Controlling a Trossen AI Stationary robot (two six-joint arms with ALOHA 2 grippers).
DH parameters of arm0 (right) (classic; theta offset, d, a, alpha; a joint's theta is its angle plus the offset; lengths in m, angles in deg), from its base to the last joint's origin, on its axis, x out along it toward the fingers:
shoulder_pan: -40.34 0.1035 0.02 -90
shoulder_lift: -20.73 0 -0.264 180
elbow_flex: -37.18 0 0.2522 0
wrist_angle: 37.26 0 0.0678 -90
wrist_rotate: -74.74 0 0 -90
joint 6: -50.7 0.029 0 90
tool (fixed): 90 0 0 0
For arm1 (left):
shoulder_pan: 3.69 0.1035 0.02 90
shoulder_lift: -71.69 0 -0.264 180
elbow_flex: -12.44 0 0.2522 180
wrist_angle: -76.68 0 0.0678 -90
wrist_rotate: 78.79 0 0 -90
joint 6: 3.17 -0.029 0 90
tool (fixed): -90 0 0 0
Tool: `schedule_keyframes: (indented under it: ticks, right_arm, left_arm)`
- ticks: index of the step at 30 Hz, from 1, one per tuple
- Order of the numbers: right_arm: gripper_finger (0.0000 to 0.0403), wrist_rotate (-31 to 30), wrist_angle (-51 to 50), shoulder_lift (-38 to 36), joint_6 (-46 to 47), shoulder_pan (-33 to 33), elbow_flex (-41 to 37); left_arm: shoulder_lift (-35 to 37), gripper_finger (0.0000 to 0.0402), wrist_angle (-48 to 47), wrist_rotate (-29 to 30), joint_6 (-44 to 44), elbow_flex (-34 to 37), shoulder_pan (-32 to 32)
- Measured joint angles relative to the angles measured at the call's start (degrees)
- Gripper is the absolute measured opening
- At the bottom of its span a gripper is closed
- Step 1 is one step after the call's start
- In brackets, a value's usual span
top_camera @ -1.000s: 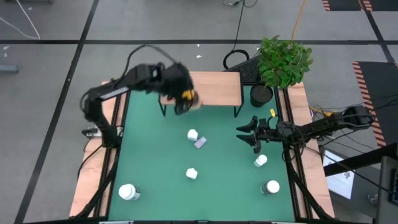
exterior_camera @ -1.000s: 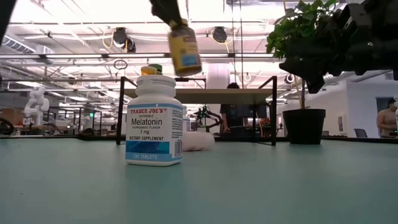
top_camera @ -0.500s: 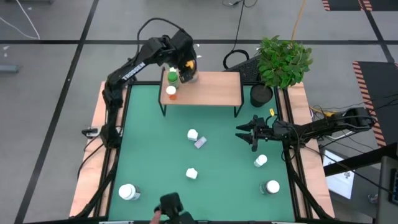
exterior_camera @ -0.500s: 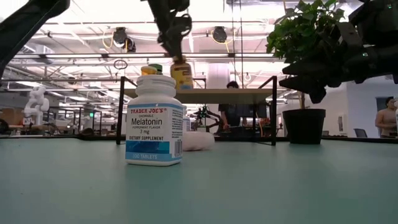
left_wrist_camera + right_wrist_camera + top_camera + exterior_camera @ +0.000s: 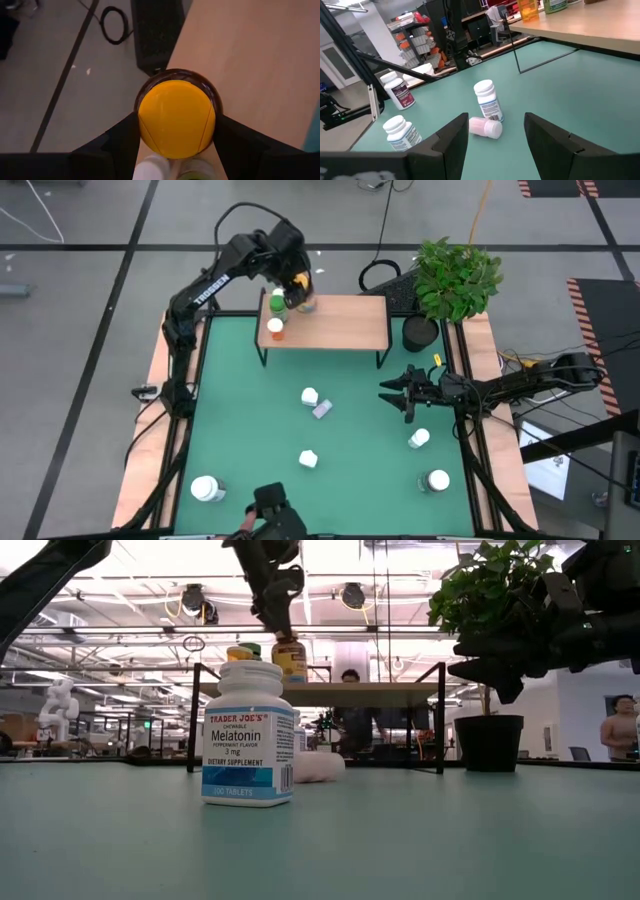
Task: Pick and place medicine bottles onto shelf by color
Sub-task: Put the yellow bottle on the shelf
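The work surface is a green mat (image 5: 250, 430) flanked by wooden side boards, on a grey floor with dark seam lines. In the low view, the room behind shows ceiling lights and a person (image 5: 350, 710) seated beyond the shelf.

At the mat's near left corner stands a white bottle (image 5: 206, 489). The shelf (image 5: 345, 325), a light wooden top on black legs, stands at the mat's far edge. On its left end stand an orange-red bottle (image 5: 275, 329) and, just behind it, a green bottle (image 5: 277, 304), the first white-capped, the second green-capped. Beside the green bottle stands the amber bottle (image 5: 303, 301), upright on the shelf's rear left part. The left gripper (image 5: 293, 283) is directly above it, the arm arching over from the left board.

The left wrist view shows the amber bottle's yellow lid (image 5: 176, 117) with one dark finger (image 5: 122, 142) against each side: the fingers are closed on the bottle.

Mid-mat lie two white bottles (image 5: 309, 396) and (image 5: 307, 459), with a lilac bottle (image 5: 322, 410) on its side. The low view alone shows a Trader Joe's Melatonin label (image 5: 248, 745).

The right gripper (image 5: 400, 395) hovers over the mat's right side with fingers spread, holding nothing. Two more white bottles (image 5: 419, 438) and (image 5: 437, 480) stand nearby. A potted plant (image 5: 455, 280) sits at the far right.
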Motion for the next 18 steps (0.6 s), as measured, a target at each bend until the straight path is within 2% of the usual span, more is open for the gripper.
schedule_keyframes:
  ticks: [10,18]
  right_arm:
    - [0.0187,-0.14,0.04,0.00,0.04,0.00,0.00]
    - [0.0187,-0.28,0.08,0.00,0.12,0.00,0.00]
  left_arm:
    - [0.00,0.0228,0.68,0.03,-1.60,0.02,-0.57]
    - [0.00,0.0263,0.75,0.10,-1.60,0.02,-0.08]
